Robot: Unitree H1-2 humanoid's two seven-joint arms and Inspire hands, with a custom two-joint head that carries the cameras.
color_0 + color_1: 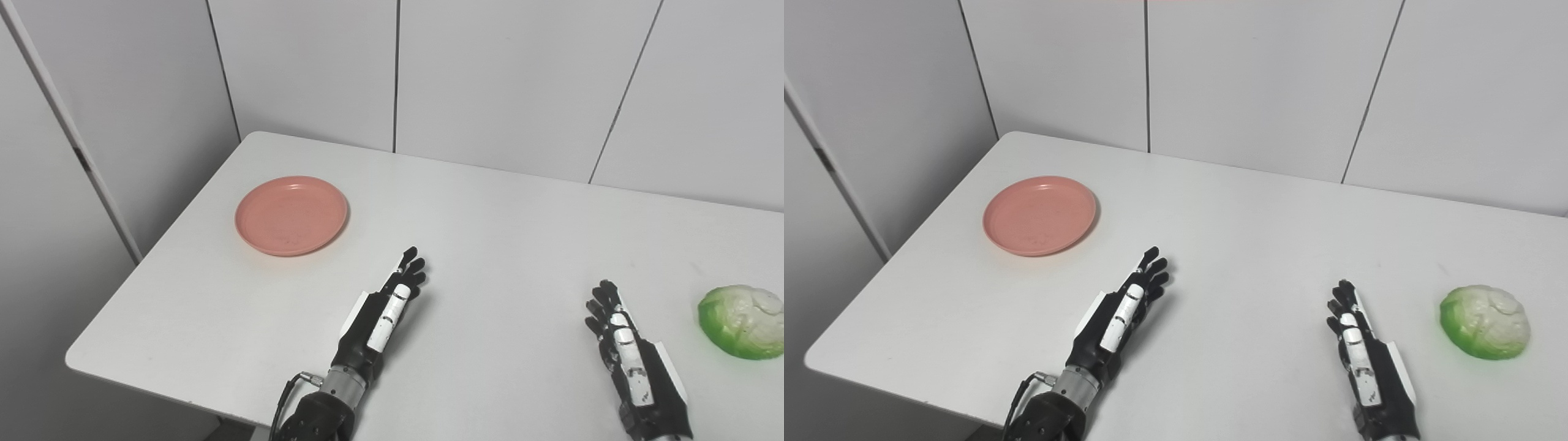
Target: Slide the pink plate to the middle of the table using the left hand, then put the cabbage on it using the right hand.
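Pink plate (291,215), far left of white counter (490,245), likely light, stiff, slick, best pushed at rim; cabbage (743,321), near right, seemingly light, for cupping; left robot hand (384,312) and right robot hand (625,343) extended, empty.

Left hand (381,313) flat, fingers extended and empty, right hand (625,346) likewise, both edge-up, well apart

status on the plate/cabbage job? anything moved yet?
Nothing looks done. The pink plate sits near the table's far-left corner, not the middle. Nothing is in hand: the left hand and right hand are both open, touching neither item. The cabbage lies at the right, off the plate. Left: slide the plate, then place the cabbage.
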